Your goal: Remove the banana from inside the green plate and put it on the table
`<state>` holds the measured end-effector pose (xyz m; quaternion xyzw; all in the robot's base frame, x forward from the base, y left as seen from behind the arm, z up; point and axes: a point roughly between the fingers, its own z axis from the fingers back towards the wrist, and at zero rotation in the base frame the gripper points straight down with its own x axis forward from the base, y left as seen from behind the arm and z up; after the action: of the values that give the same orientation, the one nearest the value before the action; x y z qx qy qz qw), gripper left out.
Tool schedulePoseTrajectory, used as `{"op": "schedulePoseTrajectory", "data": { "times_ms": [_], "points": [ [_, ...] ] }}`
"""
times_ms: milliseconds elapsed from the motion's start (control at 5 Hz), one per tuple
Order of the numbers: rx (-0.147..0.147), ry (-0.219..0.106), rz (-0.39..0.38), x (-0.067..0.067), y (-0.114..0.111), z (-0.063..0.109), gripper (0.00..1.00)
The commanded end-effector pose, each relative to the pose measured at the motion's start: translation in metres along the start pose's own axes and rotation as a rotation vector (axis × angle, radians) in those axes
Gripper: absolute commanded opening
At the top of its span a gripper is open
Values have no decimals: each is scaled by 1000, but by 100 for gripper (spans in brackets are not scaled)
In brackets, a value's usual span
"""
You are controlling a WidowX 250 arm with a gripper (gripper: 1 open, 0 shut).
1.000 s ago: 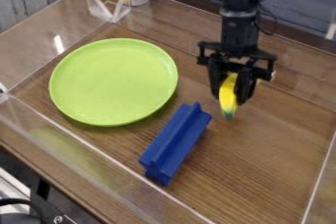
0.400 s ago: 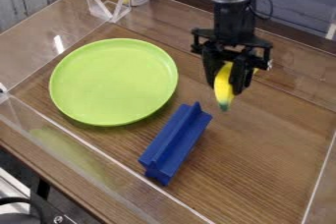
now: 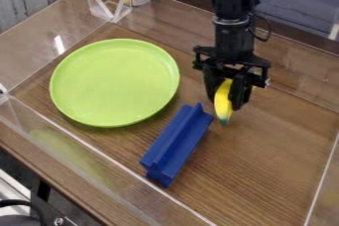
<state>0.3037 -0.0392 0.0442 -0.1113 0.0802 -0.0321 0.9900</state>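
gripper point(image 3: 231, 95) clamps small yellow banana point(image 3: 225, 101), greenish tip down.

banana point(image 3: 225, 101): small, yellow, greenish lower tip; I see it hanging nearly upright, its upper part hidden, its lower tip just beside the upper end of the blue block point(image 3: 177, 143)
green plate point(image 3: 114, 80): big, round, lime-green, shallow rim; lies flat at my left, nothing in it
table point(image 3: 279, 156): glossy reddish-brown wood with visible grain; carries the plate
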Motion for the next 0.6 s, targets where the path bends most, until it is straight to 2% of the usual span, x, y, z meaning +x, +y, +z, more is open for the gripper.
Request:
{"op": "schedulePoseTrajectory", "data": {
  "times_ms": [0, 200, 400],
  "points": [
    [0, -99, -10, 3, -2, 34, 0],
    [1, -127, -6, 8, -2, 38, 0],
    [2, -127, -7, 12, -3, 29, 0]
  ]
}}
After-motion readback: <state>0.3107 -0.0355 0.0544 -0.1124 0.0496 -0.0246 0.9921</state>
